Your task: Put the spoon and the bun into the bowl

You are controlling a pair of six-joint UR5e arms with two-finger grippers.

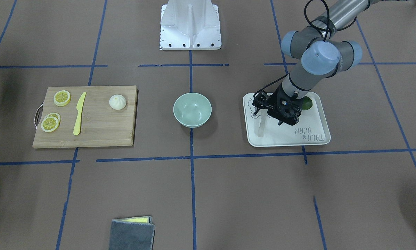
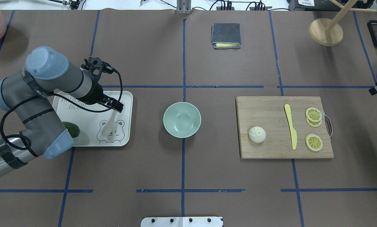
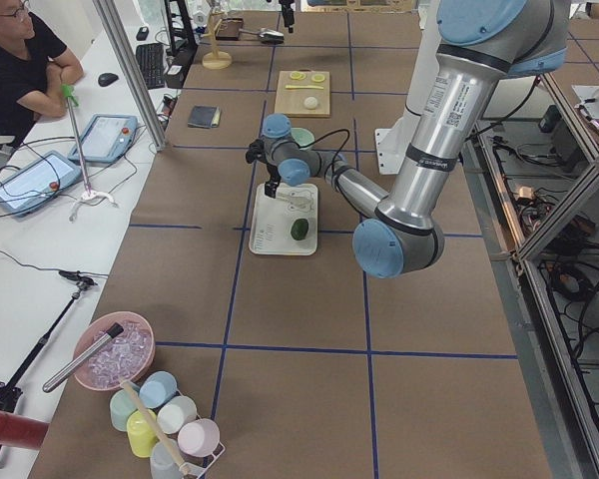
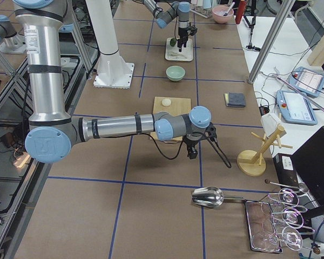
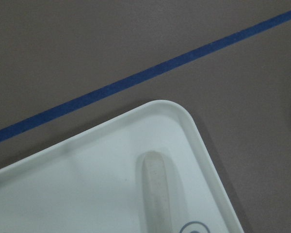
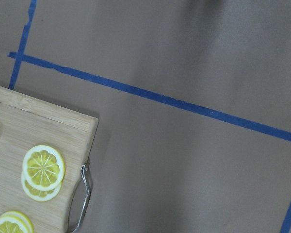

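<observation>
A long table [image 2: 144, 47] is covered in matte brown paper and divided into large rectangles by blue tape lines [image 2: 182, 190]. A white desk [image 3: 20, 269] runs alongside, with a metal post [image 3: 132, 70] rising between them. The light is even and soft.

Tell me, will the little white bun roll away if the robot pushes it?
Probably not far: the bun looks domed but seems to sit flat on the cutting board. It looks small, so likely light. Its smooth rounded sides might slip when pinched.
</observation>
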